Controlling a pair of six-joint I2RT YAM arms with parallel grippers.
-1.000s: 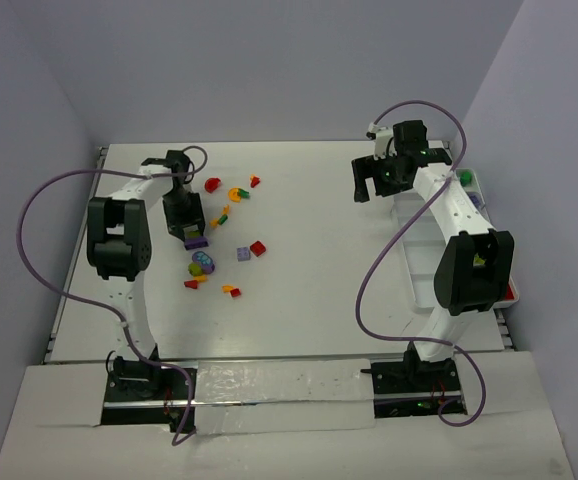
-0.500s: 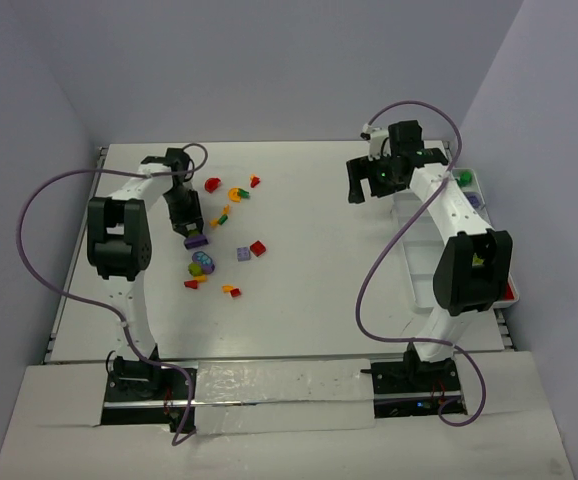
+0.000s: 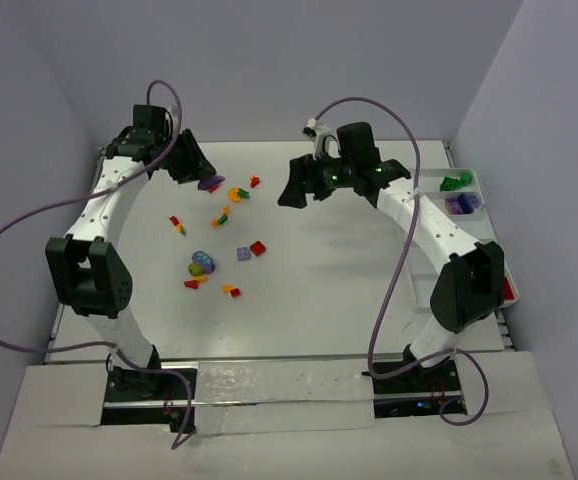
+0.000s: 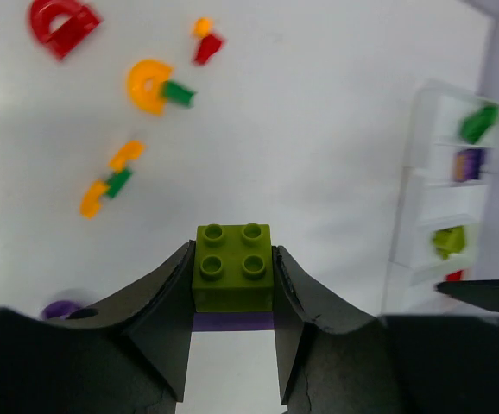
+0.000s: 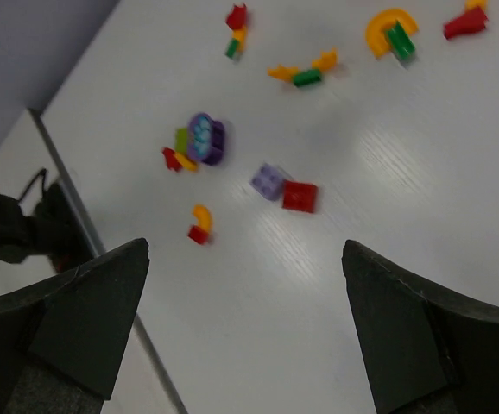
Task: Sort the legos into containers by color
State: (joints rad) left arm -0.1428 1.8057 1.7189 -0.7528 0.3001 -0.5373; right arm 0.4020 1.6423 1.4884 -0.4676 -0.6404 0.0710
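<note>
White table [image 3: 319, 300], matte, fills the middle of the room. Pale lavender back wall [image 3: 269, 60] at 12 o'clock. Left wall [image 3: 9, 150] at 9 o'clock, right wall [image 3: 554, 120] at 3 o'clock, same colour. Clear plastic strip [image 3: 279, 383] lies along the table's near edge at 6 o'clock. White panel [image 3: 49, 430] sits in front of it.

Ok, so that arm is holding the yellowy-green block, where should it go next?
Probably carry it right, toward the white tray. The left gripper is shut on the lime brick, above the table, and another lime piece already sits in one compartment. A purple brick is stuck underneath, though.
</note>
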